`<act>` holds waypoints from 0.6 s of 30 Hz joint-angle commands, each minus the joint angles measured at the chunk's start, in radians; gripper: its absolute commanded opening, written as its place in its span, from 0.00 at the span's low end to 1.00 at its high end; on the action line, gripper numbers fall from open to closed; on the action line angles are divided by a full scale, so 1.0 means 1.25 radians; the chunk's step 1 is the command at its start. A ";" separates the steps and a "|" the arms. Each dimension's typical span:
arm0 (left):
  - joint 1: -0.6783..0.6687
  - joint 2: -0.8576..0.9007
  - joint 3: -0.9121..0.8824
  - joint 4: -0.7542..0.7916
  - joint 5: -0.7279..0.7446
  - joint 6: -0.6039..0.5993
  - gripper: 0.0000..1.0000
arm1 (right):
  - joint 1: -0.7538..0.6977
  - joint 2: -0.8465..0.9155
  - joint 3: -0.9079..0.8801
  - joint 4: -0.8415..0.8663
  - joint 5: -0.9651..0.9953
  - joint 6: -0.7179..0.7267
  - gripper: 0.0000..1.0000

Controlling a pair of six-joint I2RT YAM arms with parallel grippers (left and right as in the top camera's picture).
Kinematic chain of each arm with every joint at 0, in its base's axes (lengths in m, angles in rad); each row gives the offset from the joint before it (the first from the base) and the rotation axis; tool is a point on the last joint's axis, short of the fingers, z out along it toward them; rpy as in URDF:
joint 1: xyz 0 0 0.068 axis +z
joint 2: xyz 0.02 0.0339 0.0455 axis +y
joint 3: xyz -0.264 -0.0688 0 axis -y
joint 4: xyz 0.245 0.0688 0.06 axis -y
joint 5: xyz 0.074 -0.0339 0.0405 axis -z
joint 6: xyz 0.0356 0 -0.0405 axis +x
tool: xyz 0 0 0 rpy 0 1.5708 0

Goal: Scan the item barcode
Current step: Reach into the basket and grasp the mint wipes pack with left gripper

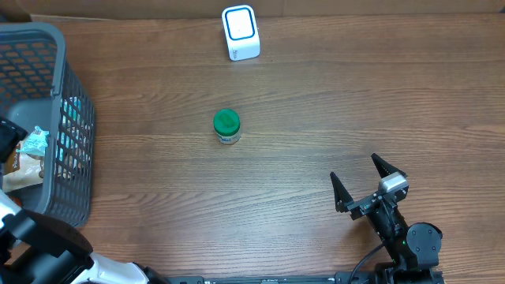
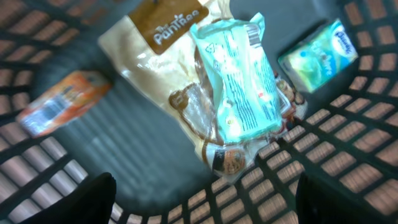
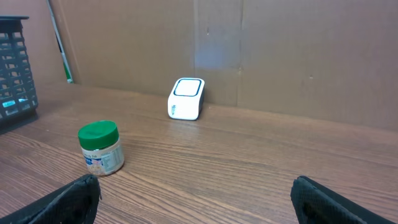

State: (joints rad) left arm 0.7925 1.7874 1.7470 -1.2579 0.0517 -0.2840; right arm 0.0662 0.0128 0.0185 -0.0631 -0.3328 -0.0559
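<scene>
So, my left claw [image 2: 202, 202] hangs spread and empty inside the grey plastic mesh basket [image 1: 75, 118], right above the teal plastic packet [image 2: 242, 81], which is probably my pick. The right claw [image 1: 353, 168] sits wide apart over the wooden counter [image 1: 316, 118], facing the white box scanner [image 1: 241, 31].

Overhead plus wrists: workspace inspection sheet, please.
Surface: brown wooden table, no spills seen.
Job's things: white box-shaped scanner with blue ring at far edge; green-lidded jar upright mid-table.
Clutter: grey plastic mesh basket holding mint-green packet, beige bag, orange packet.
Grippers: left gripper open above the packets; right gripper open, empty.
Cables: black cable by right arm's base.
Surroundings: brown cardboard wall.
</scene>
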 commanded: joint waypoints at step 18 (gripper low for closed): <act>-0.063 0.006 -0.404 0.537 0.063 0.015 0.54 | -0.002 -0.006 -0.008 0.005 0.005 0.003 1.00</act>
State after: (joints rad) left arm 0.7376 1.7893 1.2625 -0.6079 0.1181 -0.2787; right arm 0.0662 0.0128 0.0185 -0.0631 -0.3328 -0.0555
